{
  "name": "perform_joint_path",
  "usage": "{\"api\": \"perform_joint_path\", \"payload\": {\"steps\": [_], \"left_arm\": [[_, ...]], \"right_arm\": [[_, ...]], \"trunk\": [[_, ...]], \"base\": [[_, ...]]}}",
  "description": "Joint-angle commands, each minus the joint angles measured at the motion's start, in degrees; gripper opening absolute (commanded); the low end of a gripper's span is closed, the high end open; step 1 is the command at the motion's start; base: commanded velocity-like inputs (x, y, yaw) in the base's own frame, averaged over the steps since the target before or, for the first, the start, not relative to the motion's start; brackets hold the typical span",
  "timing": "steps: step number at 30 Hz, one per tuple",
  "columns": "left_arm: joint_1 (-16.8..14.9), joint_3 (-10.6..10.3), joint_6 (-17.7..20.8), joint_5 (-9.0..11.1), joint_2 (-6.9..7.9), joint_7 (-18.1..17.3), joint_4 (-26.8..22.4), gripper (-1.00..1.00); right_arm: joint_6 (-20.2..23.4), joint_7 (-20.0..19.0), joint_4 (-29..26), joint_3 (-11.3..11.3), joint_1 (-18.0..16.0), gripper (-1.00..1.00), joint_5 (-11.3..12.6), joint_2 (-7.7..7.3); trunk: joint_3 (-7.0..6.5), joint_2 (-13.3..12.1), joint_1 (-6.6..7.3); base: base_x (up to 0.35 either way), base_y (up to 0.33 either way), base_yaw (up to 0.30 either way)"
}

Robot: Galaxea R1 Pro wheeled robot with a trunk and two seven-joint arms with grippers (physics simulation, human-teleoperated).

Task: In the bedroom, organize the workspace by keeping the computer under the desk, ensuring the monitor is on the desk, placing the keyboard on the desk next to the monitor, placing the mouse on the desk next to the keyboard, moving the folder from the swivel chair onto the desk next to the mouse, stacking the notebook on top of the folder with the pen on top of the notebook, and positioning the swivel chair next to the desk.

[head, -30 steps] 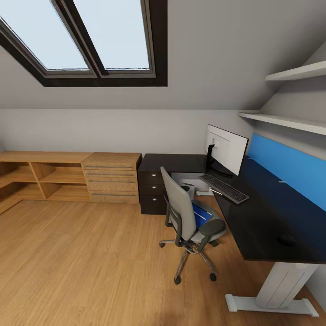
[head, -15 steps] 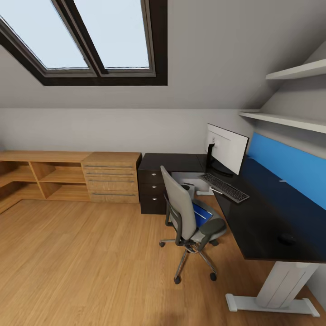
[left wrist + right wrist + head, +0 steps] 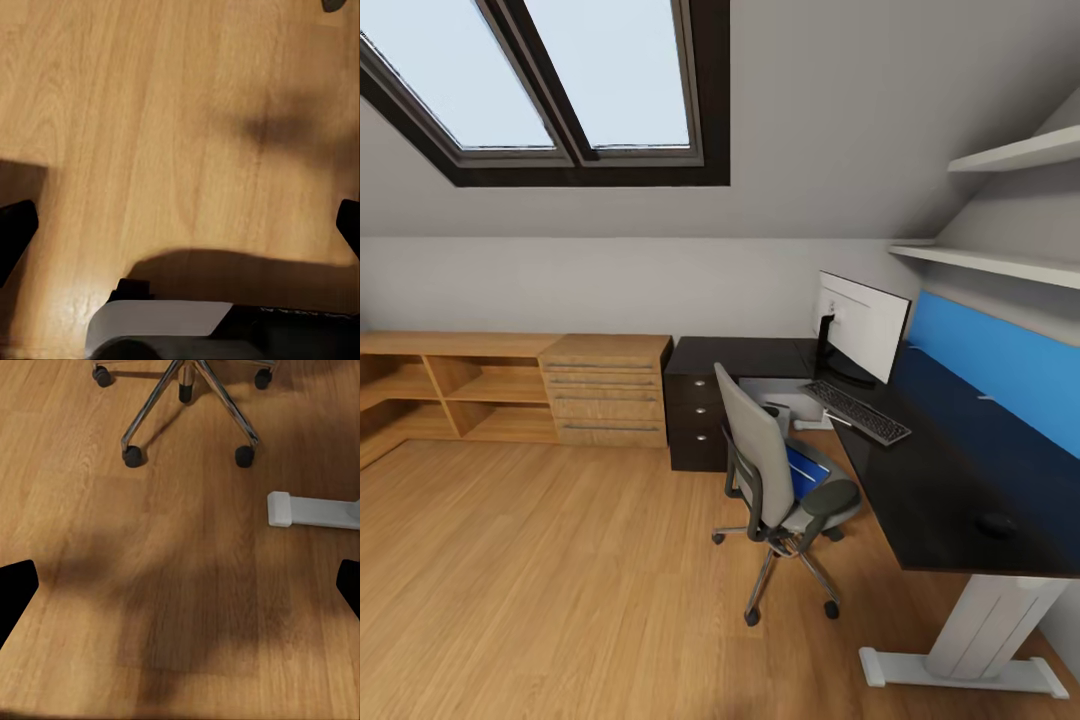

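Observation:
The black L-shaped desk (image 3: 930,480) runs along the right wall. On it stand the monitor (image 3: 860,328) and, just in front of that, the keyboard (image 3: 857,412), with the white pen (image 3: 837,421) beside the keyboard. The mouse (image 3: 996,524) lies near the desk's close end. A small pale flat thing (image 3: 984,399), perhaps the notebook, lies by the blue panel. The swivel chair (image 3: 770,470) stands at the desk with the blue folder (image 3: 807,468) on its seat. Under the desk's corner a pale grey-white box (image 3: 780,398) may be the computer. Both grippers, left (image 3: 180,229) and right (image 3: 180,589), hang open over wood floor.
A light wood cabinet (image 3: 510,390) with shelves and drawers lines the back wall under a skylight. Dark desk drawers (image 3: 695,420) adjoin it. Wall shelves (image 3: 1000,265) hang above the desk. The right wrist view shows the chair's chrome base (image 3: 187,390) and the desk's white foot (image 3: 311,510).
The whole head view has crept very slightly, so the camera moved. The chair, desk and things on it keep their places.

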State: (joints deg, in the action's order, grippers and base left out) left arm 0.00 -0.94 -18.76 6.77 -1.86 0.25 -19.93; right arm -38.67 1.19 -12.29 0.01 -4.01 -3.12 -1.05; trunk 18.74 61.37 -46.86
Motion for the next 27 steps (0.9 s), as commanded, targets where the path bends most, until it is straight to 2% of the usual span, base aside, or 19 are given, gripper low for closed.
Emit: {"api": "perform_joint_path", "payload": {"steps": [1, 4, 10, 13, 15, 17, 18, 19, 21, 22, 23, 24, 27], "left_arm": [[0.0, -0.1, 0.5, 0.4, 0.02, 0.0, -0.1, 1.0], [0.0, -0.1, 1.9, 0.5, 0.11, 0.0, -0.1, 1.0], [0.0, 0.0, 1.4, 1.4, 0.27, -0.1, -0.3, 1.0], [0.0, -0.1, 1.3, 1.8, 0.09, -0.3, -2.9, 1.0], [-0.2, -0.1, 1.7, 1.9, 0.13, -0.2, -5.8, 1.0], [-1.0, -0.1, 2.8, 2.0, 0.19, 0.0, -9.0, 1.0], [-4.1, 0.0, 9.1, 2.0, 0.26, 0.1, -14.4, 1.0], [-5.0, 0.0, 11.0, 2.0, 0.26, 0.1, -15.2, 1.0], [-9.4, 0.0, 19.0, 2.1, 0.27, 0.2, -17.5, 1.0], [-12.0, 0.0, 21.6, 2.2, 0.26, 0.2, -18.1, 1.0], [-13.2, 0.0, 22.5, 2.2, 0.23, 0.2, -18.4, 1.0], [-15.4, 0.0, 23.8, 2.4, 0.11, 0.2, -18.8, 1.0], [-18.2, 0.0, 25.2, 2.6, -0.17, 0.1, -19.6, 1.0]], "right_arm": [[-0.2, 0.1, 0.0, 0.0, 0.0, 1.0, -0.3, -0.01], [-0.2, 0.1, 0.1, 0.0, 0.0, 1.0, -0.4, -0.01], [0.0, 0.2, -0.1, -0.1, 0.0, 1.0, -0.3, 0.12], [0.3, 0.3, -2.2, -0.1, -0.2, 1.0, 0.1, 0.71], [1.4, 0.7, -4.4, -0.2, -0.9, 1.0, 0.3, 1.63], [4.5, 1.9, -6.1, -0.3, -2.6, 1.0, 0.6, 2.33], [13.4, 4.4, -7.4, -0.4, -7.2, 1.0, 0.9, 3.23], [15.3, 4.7, -7.5, -0.4, -8.4, 1.0, 1.0, 3.41], [21.4, 5.3, -7.8, -0.4, -13.4, 1.0, 1.9, 4.42], [23.7, 5.5, -7.9, -0.4, -15.7, 1.0, 3.0, 4.91], [24.7, 5.6, -7.9, -0.4, -16.8, 1.0, 3.8, 5.12], [26.7, 5.7, -7.9, -0.4, -18.9, 1.0, 5.6, 5.49], [30.7, 5.9, -7.8, -0.4, -22.6, 1.0, 10.1, 6.42]], "trunk": [[0.24, 0.5, -0.23], [0.78, 1.7, -0.89], [1.86, 4.1, -2.21], [2.4, 5.3, -2.87], [2.76, 6.1, -3.31], [3.12, 6.9, -3.75], [3.3, 7.3, -3.97], [3.47, 7.7, -4.19], [3.83, 8.5, -4.62], [4.01, 8.9, -4.84], [4.19, 9.3, -5.06], [4.37, 9.7, -5.28], [4.91, 10.9, -5.94]], "base": [[0.0, 0.0, 0.0], [0.0, 0.0, 0.0], [0.0, 0.0, 0.0], [0.0, 0.0, 0.0], [0.0, 0.0, 0.0], [0.0, 0.0, 0.0], [0.0, 0.0, 0.0], [0.0, 0.0, 0.0], [0.0, 0.0, 0.0], [0.0, 0.0, 0.0], [0.0, 0.0, 0.0], [0.0, 0.0, 0.0], [0.0, 0.0, 0.0]]}}
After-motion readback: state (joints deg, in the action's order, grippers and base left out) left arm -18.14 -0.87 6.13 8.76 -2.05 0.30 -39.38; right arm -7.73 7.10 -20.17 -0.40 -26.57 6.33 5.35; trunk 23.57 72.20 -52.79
